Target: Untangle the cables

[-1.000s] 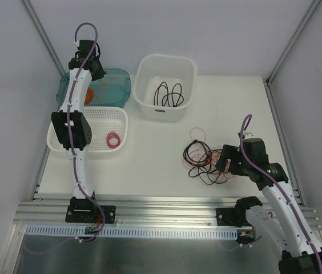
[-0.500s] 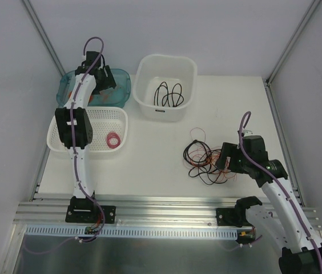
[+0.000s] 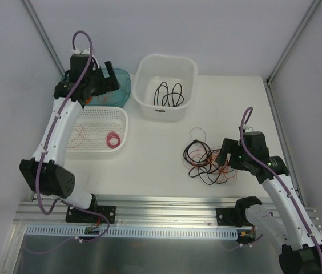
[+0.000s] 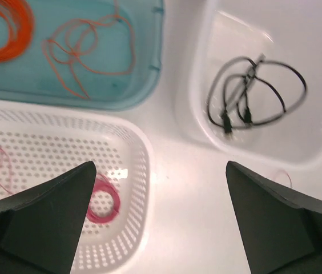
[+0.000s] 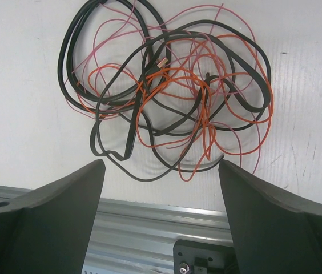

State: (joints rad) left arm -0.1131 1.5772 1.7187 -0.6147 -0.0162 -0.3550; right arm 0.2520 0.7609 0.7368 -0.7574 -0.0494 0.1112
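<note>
The cables [image 3: 205, 160] lie as one loose tangle of black, orange and thin pink wires on the white table, right of centre. My right gripper [image 3: 225, 154] hangs just right of the tangle, open and empty. In the right wrist view the cables [image 5: 172, 97] spread out ahead of that gripper [image 5: 161, 163], none between the fingers. My left gripper [image 3: 109, 79] is raised over the teal tray's right end at the back left, open with nothing in it. Its wrist view has the gripper [image 4: 160, 165] above bare table between the white basket and the white tub.
The teal tray [image 4: 69, 100] holds an orange coil [image 4: 1, 28] and a loose orange wire [image 4: 87, 48]. The white perforated basket [image 4: 144, 149] holds a pink ring [image 4: 104, 200]. A black cable [image 4: 252, 97] lies in the white tub [image 3: 166, 58]. An aluminium rail [image 3: 161, 208] runs along the near edge.
My left gripper has gone from shut to wide open, and its arm has lifted from the teal tray. The right arm has barely moved.
</note>
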